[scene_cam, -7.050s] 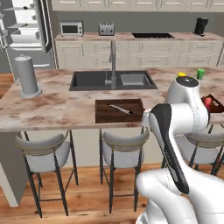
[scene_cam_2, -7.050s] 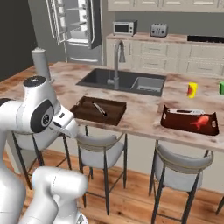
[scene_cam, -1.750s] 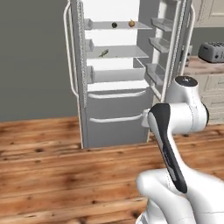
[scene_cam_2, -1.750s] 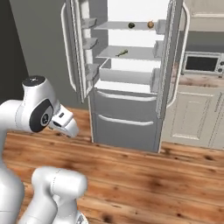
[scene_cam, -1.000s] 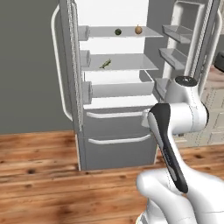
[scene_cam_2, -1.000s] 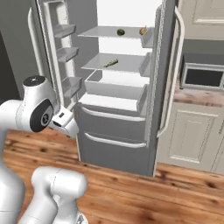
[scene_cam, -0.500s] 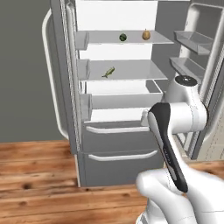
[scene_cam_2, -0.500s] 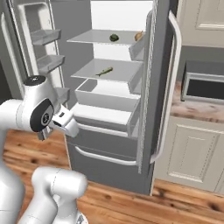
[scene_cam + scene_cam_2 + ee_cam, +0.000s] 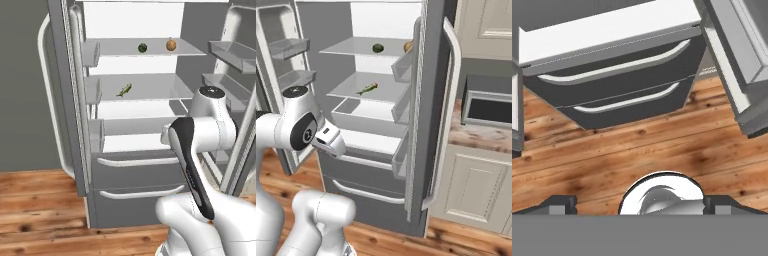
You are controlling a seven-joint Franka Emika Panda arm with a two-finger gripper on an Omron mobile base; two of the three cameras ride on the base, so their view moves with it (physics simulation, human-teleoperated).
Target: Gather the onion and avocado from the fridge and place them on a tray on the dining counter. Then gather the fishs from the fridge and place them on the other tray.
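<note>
Facing floor with gripper wide open, empty; onion sits high above on fridge shelf.

A home kitchen; the fridge shows it first, a tall grey French-door unit with both doors swung open, pale shelves inside and two drawers below with long curved handles; right of the fridge stand cream panelled cabinets under a marbled counter, with a microwave on that counter; under the fridge runs a warm wood plank floor.
</note>
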